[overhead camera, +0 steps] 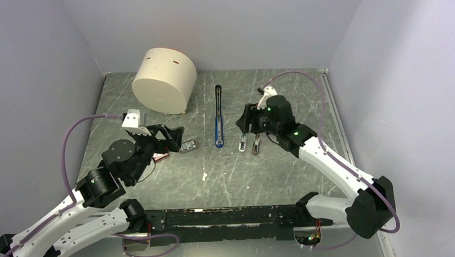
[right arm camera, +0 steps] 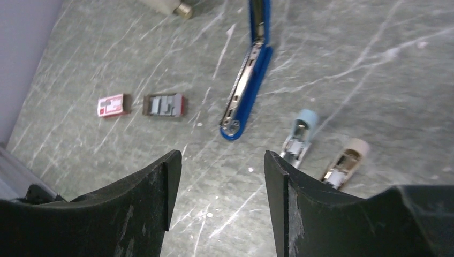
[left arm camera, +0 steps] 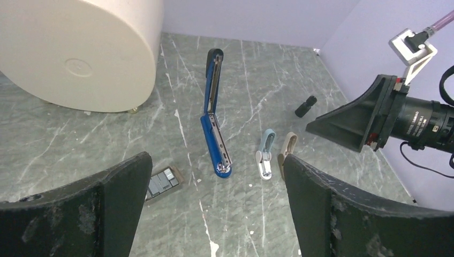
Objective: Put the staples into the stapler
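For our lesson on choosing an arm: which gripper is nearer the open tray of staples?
Left. The left gripper hovers right beside the staples; the right gripper is on the far side of the stapler.

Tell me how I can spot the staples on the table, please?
Start at the big cream drum at the far left of the table and come toward the near edge. Just left of the long blue stapler, by its near tip, lies a tiny open tray holding the staples. They are the only grey ribbed metal block; the piece beside them is red and white card.
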### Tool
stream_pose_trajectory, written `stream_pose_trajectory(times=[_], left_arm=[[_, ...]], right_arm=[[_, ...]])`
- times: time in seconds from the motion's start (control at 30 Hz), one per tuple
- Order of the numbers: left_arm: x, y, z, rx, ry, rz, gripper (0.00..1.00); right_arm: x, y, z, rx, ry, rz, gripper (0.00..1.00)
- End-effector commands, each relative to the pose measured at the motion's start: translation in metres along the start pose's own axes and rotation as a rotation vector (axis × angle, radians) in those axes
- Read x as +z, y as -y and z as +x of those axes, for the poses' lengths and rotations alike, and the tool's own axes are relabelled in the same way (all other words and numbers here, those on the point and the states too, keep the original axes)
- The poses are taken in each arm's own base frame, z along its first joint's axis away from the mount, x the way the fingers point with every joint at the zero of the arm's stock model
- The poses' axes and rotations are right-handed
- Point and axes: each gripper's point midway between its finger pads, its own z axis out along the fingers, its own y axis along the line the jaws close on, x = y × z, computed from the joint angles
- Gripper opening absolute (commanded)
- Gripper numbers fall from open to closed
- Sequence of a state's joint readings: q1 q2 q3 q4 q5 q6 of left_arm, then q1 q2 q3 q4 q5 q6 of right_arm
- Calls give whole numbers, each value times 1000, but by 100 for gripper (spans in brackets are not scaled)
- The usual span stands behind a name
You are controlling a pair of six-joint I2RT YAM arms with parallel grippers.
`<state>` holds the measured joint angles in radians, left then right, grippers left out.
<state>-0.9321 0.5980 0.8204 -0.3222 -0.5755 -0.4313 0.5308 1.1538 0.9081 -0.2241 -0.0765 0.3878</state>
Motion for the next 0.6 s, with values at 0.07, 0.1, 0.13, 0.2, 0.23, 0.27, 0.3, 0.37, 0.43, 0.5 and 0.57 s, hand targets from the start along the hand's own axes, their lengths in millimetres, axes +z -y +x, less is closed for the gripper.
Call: stream_pose_trajectory(times=[0.07, 0.1, 0.13, 0.2, 0.23, 0.27, 0.3, 0.37, 0.43, 0.5, 0.57], left_arm=[[2, -1, -15, 46, 46, -14, 97], [2, -4, -16, 43, 53, -35, 97], [2, -9, -17, 39, 59, -60, 97], [0, -16, -17, 43, 61, -96, 95], [-1, -20, -17, 50, 62, -108, 94], [-2, -22, -17, 59, 58, -115, 93], [-4, -24, -17, 66, 59, -122, 92], [-7, -29, -18, 84, 60, -139, 91], [-9, -36, -18, 106, 61, -162, 91], [-12, -43, -15, 113, 58, -193, 92], [-14, -49, -12, 106, 52, -212, 92]], right_arm=[[39, -42, 26, -70, -45, -37, 59], [46, -48, 32, -79, -64, -35, 57], [55, -55, 40, -91, -89, -38, 54], [70, -70, 51, -119, -123, -39, 47], [77, -77, 57, -137, -134, -36, 45], [84, -83, 61, -153, -139, -33, 43], [90, -90, 66, -166, -149, -36, 41], [101, -109, 74, -188, -160, -62, 39], [114, -123, 86, -228, -179, -69, 39], [127, -130, 94, -277, -192, -28, 43], [143, -132, 101, -307, -204, 13, 47]])
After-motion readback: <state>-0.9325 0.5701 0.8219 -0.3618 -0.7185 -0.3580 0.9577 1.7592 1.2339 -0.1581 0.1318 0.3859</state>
